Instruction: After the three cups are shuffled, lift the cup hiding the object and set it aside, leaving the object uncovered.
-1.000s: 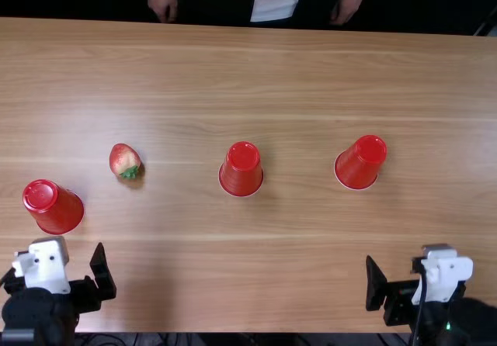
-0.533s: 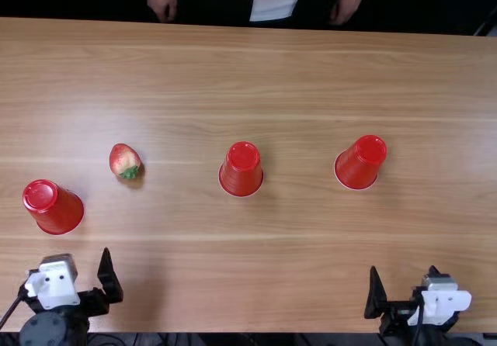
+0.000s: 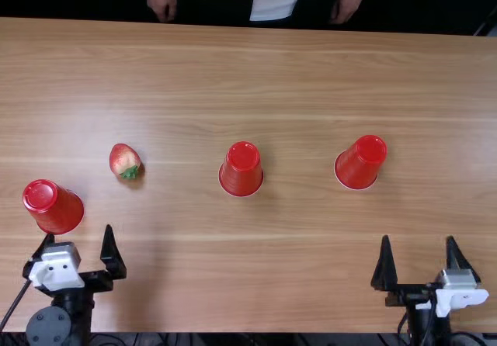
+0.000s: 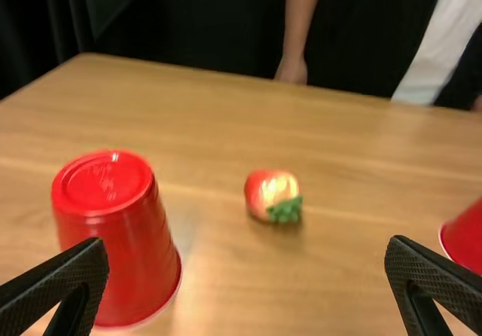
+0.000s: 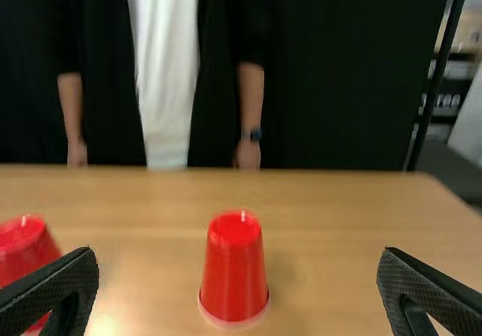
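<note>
- Light wooden tabletop (image 3: 248,74) is stretching wide, with broad bare wood lying between the cups and its far edge.
- Lying uncovered on it is the strawberry (image 3: 125,160) (green cap toward the near edge), apart from every cup.
- Near the tabletop's left edge the left cup (image 3: 51,205) is standing upside down, just beyond the left gripper (image 3: 78,241).
- Farther right, the middle cup (image 3: 241,169) and the right cup (image 3: 360,161) are standing upside down, well apart.
- At the near edge the left gripper and the right gripper (image 3: 417,245) are hovering, fingers spread wide, grasping nothing.
</note>
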### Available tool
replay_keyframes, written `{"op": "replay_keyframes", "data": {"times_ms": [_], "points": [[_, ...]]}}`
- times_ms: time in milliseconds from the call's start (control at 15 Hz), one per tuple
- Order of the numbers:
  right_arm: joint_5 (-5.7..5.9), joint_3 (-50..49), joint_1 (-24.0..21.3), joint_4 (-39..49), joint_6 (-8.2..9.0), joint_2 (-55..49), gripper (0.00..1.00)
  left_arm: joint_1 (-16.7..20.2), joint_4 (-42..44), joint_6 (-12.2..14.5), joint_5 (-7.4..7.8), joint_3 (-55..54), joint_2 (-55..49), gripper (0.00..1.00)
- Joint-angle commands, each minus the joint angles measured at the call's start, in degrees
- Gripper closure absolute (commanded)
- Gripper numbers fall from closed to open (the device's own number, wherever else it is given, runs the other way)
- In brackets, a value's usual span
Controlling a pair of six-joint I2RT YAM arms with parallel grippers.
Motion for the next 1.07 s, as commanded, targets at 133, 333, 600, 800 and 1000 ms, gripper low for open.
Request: {"op": "replay_keyframes", "data": {"times_ms": [133,333,600,800,1000], "points": [[-0.02,-10.82,-0.36,12.94,0.1,-0.36,0.0,-0.52,7.98,7.4,-0.01,-7.03,-0.91,0.0],[-0.54,-19.52,-0.36,22.11,-0.01,-0.36,0.0,-0.52,13.15,8.77,-0.01,-9.05,-0.91,0.0],[-0.33,-21.1,-0.36,22.64,-0.01,-0.36,0.0,-2.28,9.04,8.77,-0.01,-9.14,-0.91,0.0],[-0.33,-21.01,-0.28,22.64,-0.01,-0.36,0.0,-2.37,8.83,8.77,-0.43,-9.05,-0.91,0.0],[-0.23,-21.01,-0.28,22.64,-0.01,-0.36,0.0,-2.37,8.83,8.77,-0.43,-9.05,-0.91,0.0]]}}
